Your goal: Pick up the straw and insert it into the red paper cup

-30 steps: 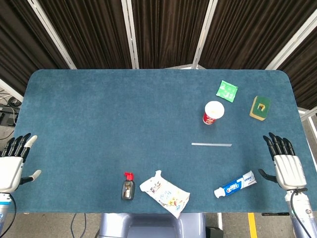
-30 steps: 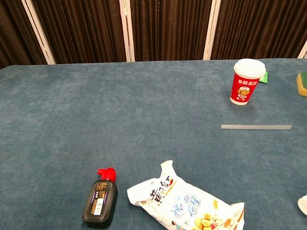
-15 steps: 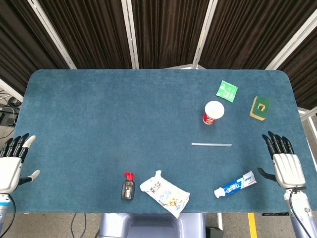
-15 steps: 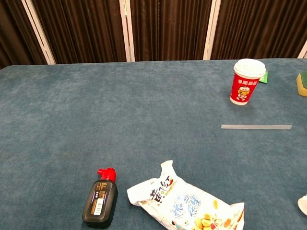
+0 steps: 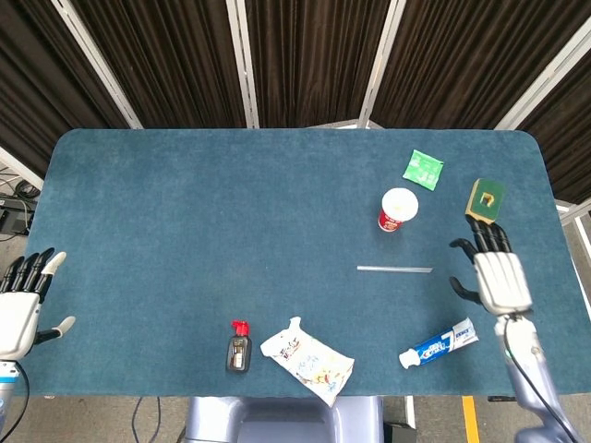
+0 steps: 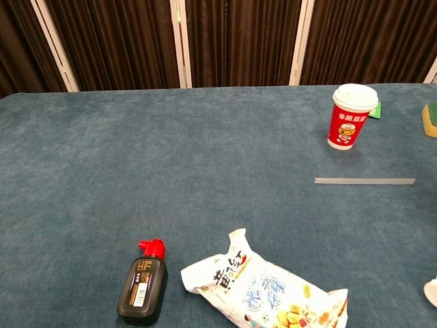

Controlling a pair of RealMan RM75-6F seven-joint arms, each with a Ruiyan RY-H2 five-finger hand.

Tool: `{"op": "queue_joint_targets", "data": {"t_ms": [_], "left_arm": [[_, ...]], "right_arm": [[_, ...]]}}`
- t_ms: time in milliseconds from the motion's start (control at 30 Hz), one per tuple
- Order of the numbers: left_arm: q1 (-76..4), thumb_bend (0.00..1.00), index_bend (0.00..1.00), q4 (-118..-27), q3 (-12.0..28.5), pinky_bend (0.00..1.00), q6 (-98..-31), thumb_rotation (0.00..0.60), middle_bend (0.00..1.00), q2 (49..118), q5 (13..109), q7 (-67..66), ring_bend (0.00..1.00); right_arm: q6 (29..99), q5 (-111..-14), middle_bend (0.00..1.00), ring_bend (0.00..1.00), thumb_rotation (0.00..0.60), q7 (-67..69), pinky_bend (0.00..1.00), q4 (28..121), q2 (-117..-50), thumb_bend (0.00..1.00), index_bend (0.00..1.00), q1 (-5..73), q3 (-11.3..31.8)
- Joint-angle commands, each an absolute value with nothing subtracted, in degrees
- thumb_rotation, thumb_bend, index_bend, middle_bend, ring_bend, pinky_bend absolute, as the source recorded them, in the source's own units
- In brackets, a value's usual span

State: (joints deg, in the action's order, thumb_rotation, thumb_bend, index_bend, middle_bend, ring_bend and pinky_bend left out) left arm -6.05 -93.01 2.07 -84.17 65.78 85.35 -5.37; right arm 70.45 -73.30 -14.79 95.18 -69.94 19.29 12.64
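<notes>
Straw [image 5: 394, 269] lies flat on the table [image 5: 185, 231], just in front of the red cup [image 5: 398, 209]. Your right hand [image 5: 494, 277] hovers beside it, fingers spread and empty, ready to pinch.

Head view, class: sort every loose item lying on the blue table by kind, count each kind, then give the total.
Cup: 1, the red paper cup
Straw: 1, the straw
Tube: 1, the toothpaste tube
Bottle: 1, the black bottle
Packets: 2, the snack bag, the green sachet
Sponge: 1, the sponge
Total: 7
</notes>
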Motion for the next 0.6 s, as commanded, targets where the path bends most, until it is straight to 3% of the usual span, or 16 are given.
{"op": "queue_joint_targets", "data": {"t_ms": [33,600], "left_arm": [[-6.05,0.18,0.01,-93.01,2.08,0.0,-84.14,0.6,0.0,65.74,85.32,-5.19,0.0],[-6.14,0.18,0.01,-93.09,2.04,0.0,-83.75,0.6,0.0,65.36,85.29,-3.75,0.0]], "right_arm": [[66.32,-67.32,0.03,0.0,0.6,-20.88,0.0,94.32,-73.78,0.32,0.36,23.74,15.21],[63.26,-53.41,0.05,0.0,0.6,-29.74,0.0,83.75,-88.66,0.35,0.44,30.39,15.84]]}}
